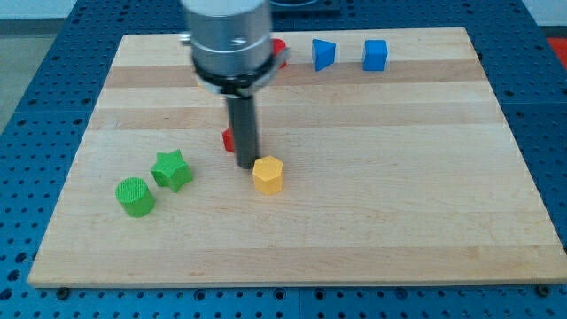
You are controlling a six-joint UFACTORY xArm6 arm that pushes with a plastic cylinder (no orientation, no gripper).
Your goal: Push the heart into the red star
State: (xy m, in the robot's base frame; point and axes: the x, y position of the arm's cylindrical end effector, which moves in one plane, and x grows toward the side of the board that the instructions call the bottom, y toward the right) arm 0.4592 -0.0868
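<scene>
My tip [245, 166] rests on the board, touching or almost touching the upper left side of a yellow block [267, 175]. The yellow block looks many-sided from here, and I cannot make out a heart shape. A red block [228, 139] shows just left of the rod; most of it is hidden behind the rod, so its shape is unclear. Another red block [280, 50] sits near the view's top, partly hidden by the arm's body.
A green star [172, 170] and a green cylinder [135, 196] lie at the view's lower left. A blue wedge-like block [324, 54] and a blue cube [376, 55] sit along the top edge of the wooden board [425, 195].
</scene>
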